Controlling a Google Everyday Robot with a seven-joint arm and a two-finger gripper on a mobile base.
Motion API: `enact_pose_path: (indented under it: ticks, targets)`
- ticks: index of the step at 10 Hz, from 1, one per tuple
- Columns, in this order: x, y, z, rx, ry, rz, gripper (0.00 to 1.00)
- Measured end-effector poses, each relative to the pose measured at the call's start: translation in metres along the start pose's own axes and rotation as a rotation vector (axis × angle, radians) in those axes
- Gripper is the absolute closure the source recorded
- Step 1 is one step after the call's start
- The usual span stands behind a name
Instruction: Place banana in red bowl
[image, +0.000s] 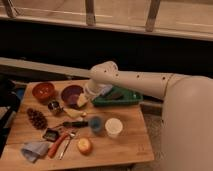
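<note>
Hovering near one banana (74, 113), the gripper (82, 102) gapes empty; two bowls nearby (one red bowl (43, 92), one purple bowl (70, 94)).

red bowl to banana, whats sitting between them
In the camera view a small dark can sits between the red bowl and the banana. The gripper hangs near the banana, by the purple bowl.

Indoor room, wooden table (131, 148) beside windows (120, 11)

Gripper (82, 101) low at edge of purple bowl (69, 94), jaws apart.
Banana (74, 113) just beside it on near side; red bowl (43, 91) beyond the purple bowl, toward picture's left.
</note>
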Motion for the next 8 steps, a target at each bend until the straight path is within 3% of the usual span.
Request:
enact_pose_path:
  ticks: [1, 4, 5, 8]
  targets:
    - [0.001, -0.001, 0.001, -0.001, 0.006, -0.002, 0.38]
    - [-0.006, 0.024, 0.029, -0.012, 0.04, -0.065, 0.38]
    - [-0.007, 0.048, 0.064, -0.023, 0.066, -0.127, 0.38]
    - [-0.009, 0.042, 0.077, -0.023, 0.088, -0.143, 0.38]
